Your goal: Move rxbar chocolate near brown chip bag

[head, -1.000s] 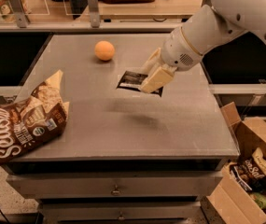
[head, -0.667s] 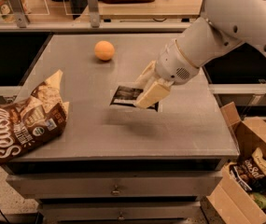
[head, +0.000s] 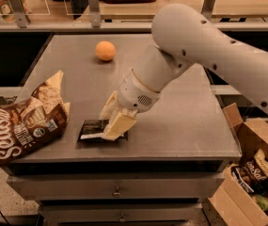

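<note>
Position: the gripper (head: 104, 128) is low over the front part of the worktop (head: 185, 121), close to its front edge; the arm comes down to it from the upper right of the view.

Jaws: opening at the right-hand end of the rxbar chocolate (head: 90, 130), one cream finger behind the bar and one in front of it; the rest of the wrapper sticks out toward the left of the view.

Task item: the bar lies flat at, or just above, the worktop surface; which of the two cannot be told. Its long axis runs about parallel to the front edge.

Governing relation: the brown chip bag (head: 23, 126) lies directly beyond the free end of the bar, on the left of the view and overhanging the worktop's left edge; only a narrow strip of bare worktop separates bag and bar; they are near but not touching. In my judgement the placement is effectively reached; what is left is to finish releasing and lift away, and the withdrawal should go upward and to the right so that the fingers do not drag the wrapper.

Surroundings: an orange (head: 105, 51) sits well apart toward the back of the worktop, out of the path; a cardboard box (head: 260, 140) of snack bags stands on the floor to the right, below worktop level; nothing lies between bar and bag.

Risk: the bar is close to the front edge; a snagged wrapper could slide off it.
</note>
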Motion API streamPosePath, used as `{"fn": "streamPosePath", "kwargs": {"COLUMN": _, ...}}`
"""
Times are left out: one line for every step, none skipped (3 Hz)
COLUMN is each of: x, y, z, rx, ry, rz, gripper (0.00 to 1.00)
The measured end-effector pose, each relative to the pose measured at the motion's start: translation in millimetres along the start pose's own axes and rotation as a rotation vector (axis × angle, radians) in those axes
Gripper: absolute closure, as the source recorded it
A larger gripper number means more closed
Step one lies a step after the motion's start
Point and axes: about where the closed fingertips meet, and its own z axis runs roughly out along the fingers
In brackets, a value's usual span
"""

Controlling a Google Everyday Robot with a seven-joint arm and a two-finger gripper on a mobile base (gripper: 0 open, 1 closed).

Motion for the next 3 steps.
{"fn": "streamPosePath", "kwargs": {"x": -36, "y": 6, "z": 33, "rx": -0.053, "ry": 0.006, "rz": -0.05, "gripper": 0.12}}
{"fn": "streamPosePath", "kwargs": {"x": -37, "y": 7, "z": 34, "rx": -0.055, "ry": 0.007, "rz": -0.053, "gripper": 0.0}}
{"fn": "streamPosePath", "kwargs": {"x": -36, "y": 8, "z": 23, "rx": -0.044, "ry": -0.004, "rz": -0.053, "gripper": 0.0}}
